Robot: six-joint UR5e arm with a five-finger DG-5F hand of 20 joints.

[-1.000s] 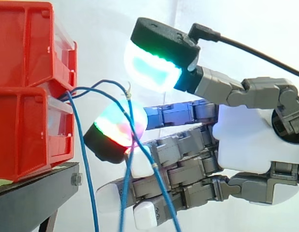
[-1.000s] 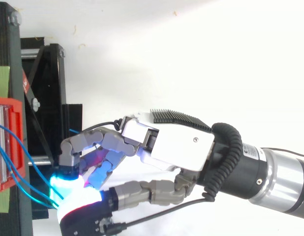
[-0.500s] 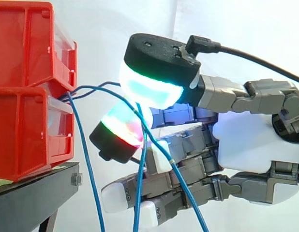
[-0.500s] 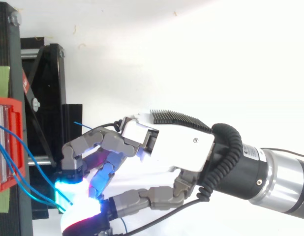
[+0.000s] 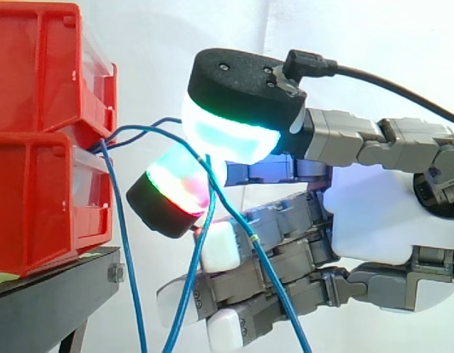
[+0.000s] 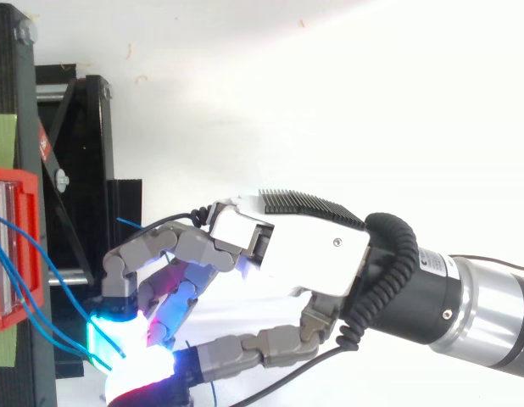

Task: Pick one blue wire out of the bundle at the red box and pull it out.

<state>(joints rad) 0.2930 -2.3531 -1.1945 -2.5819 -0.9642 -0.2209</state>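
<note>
1. A black stand [image 5: 43, 303] sits at the lower left of the side view, with a hex bolt [image 5: 115, 273] on its near corner.
2. A white curtain [image 5: 175, 44] hangs behind it.
3. From above, green tape [image 6: 2, 131] lies on the stand's black top, with a screw [image 6: 25, 32] near its upper end.

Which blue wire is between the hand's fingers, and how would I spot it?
In the side view, start at the stacked red bins on the left. From the gap between them the pinched wire arcs rightward to the hand and runs between its glowing fingers. Unlike the hanging wire that drops straight down beside the bins, it slants down across the hand.
</note>
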